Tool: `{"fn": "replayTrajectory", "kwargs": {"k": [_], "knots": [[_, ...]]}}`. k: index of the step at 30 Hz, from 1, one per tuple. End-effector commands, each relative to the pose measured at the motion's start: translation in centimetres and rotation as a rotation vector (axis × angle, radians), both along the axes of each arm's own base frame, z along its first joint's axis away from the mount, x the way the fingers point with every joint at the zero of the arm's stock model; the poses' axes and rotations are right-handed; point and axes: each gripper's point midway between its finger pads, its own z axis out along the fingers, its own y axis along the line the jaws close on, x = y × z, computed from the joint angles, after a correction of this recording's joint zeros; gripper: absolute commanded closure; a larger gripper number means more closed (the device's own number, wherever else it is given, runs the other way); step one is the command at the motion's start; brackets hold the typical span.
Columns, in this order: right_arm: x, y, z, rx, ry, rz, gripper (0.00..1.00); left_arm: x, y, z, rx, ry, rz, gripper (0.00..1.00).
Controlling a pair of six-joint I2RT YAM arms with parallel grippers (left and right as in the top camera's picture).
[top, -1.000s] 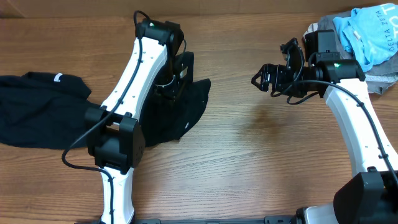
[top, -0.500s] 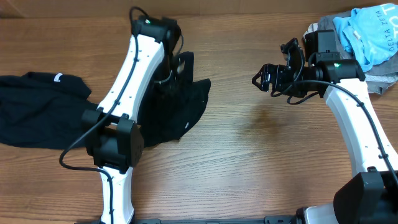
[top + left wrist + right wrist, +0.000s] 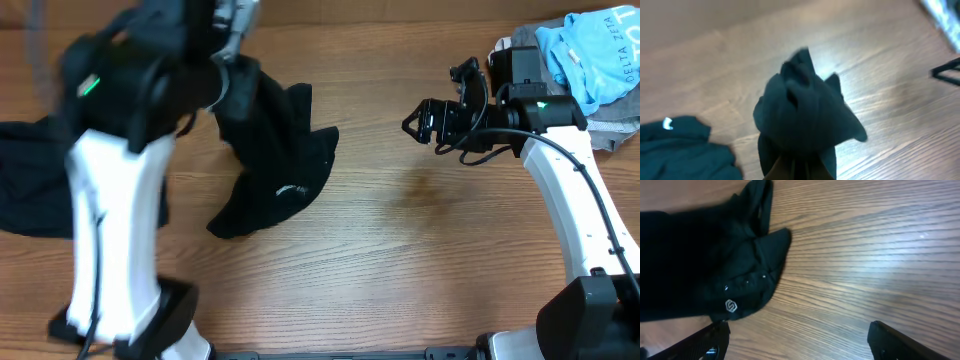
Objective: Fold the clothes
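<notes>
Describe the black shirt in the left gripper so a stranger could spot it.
On the wooden table, look left of centre. A black T-shirt hangs bunched from the left gripper, its lower part on the wood; the other black shirt lies at the left edge.

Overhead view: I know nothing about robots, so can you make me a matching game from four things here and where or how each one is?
1. left gripper
2. right gripper
3. pale-blue garment
4. other black shirt

A. open, empty
B. at left edge of table
C. shut on black T-shirt
D. far right corner

Pairs: 1-C, 2-A, 3-D, 4-B
</notes>
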Motion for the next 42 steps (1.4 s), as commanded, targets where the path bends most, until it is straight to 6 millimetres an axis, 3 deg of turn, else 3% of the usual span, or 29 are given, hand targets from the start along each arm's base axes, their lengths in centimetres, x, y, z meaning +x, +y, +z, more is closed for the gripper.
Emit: {"fn": "replayTrajectory", "kwargs": {"k": [1,6,12,18,26,30,34,37,39,41,42], "knots": [[0.0,1.3,0.7,0.063,-0.019,0.042,0.08,-2.2,1.2,3.2,-0.027,-0.093,0.029,0.96],[0.6,3.8,1.3,0.065,-0.086,0.103,0.08,-4.2,1.7,5.2,-0.047,-0.154,0.027,0.96],[2.4,6.9,0.2,0.045,-0.13,0.121,0.08,-3.8,1.4,4.6,-0.05,-0.13,0.017,0.96],[2.9,11.2,-4.5,0.046,-0.076,0.202,0.08,-2.5,1.0,2.4,-0.027,-0.063,0.018,0.96],[0.7,17.3,-10.8,0.032,0.02,0.33,0.09,-1.0,0.7,-0.4,0.013,0.021,0.019,0.96],[-0.4,20.1,-12.2,0.048,0.036,0.36,0.11,-0.1,1.9,-1.6,0.083,0.04,0.076,0.96],[-1.4,21.7,-13.4,0.037,0.065,0.358,0.16,0.8,4.8,-3.0,0.16,0.067,0.261,0.96],[-1.9,21.6,-14.8,0.001,0.116,0.311,0.25,1.1,6.9,-4.5,0.181,0.11,0.372,0.96],[-2.2,20.9,-15.8,-0.031,0.168,0.254,0.41,1.1,8.6,-6.2,0.185,0.168,0.439,0.96],[-2.5,20.3,-16.5,-0.051,0.216,0.205,0.69,0.9,9.8,-7.5,0.187,0.214,0.49,0.96],[-2.6,19.8,-16.8,-0.062,0.242,0.174,0.78,0.8,10.5,-8.3,0.189,0.242,0.516,0.96]]}}
